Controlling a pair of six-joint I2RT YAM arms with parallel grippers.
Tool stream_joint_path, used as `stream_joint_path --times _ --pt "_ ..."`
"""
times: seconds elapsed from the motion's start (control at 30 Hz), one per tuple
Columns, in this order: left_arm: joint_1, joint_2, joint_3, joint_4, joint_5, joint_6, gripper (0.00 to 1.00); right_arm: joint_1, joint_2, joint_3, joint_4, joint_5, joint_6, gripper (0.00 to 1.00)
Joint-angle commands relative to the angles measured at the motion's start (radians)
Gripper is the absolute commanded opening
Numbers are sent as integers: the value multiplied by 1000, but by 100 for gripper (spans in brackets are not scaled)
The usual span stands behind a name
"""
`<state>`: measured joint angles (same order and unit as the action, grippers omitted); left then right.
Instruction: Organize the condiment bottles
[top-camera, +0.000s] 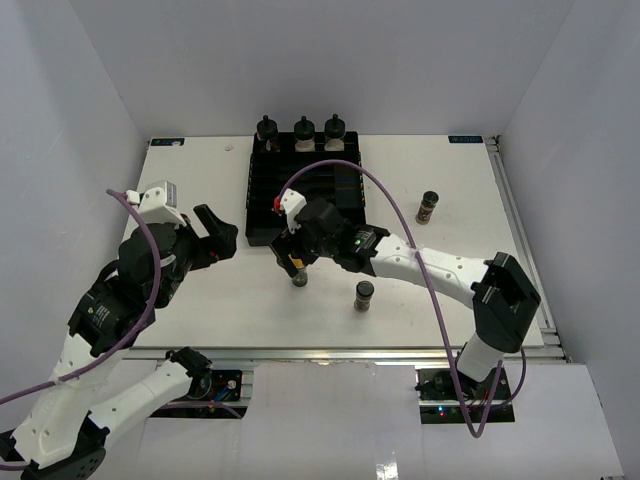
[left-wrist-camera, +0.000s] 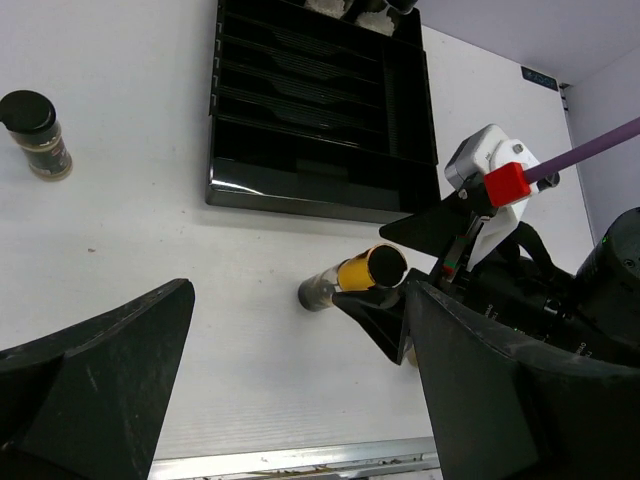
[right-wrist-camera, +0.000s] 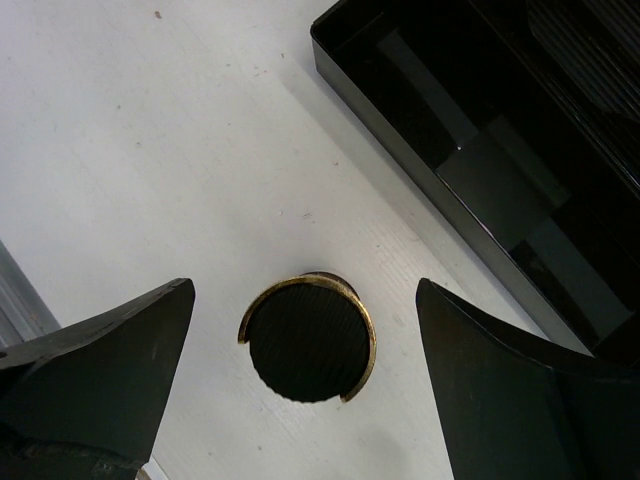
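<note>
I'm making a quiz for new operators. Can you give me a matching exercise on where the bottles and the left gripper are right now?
Things:
1. squat clear bottles
2. yellow-banded jar
3. rightmost spice jar
4. left gripper

Places or states:
A. open and empty, left of the tray
B. in a row at the tray's far end
C. alone on the table, right of the tray
D. on the table, just off the tray's near edge

Pairs: 1-B, 2-D, 3-C, 4-A
</note>
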<state>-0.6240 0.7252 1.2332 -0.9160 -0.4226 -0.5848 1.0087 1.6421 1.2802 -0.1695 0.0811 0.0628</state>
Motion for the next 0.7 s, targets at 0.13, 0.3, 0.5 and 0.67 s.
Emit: stream_joint_path --times 0.13,0.3,0.5,0.67 --pt "-2 -18 -24 -30 -38 -3 98 18 54 68 -17 108 12 95" --pt "-2 -13 -28 -23 -31 0 98 27 63 70 -45 139 20 87" --pt "-2 -6 -40 -9 -23 0 98 32 77 84 -69 161 23 59" --pt "-2 0 -66 17 -11 3 98 33 72 127 -105 218 9 30"
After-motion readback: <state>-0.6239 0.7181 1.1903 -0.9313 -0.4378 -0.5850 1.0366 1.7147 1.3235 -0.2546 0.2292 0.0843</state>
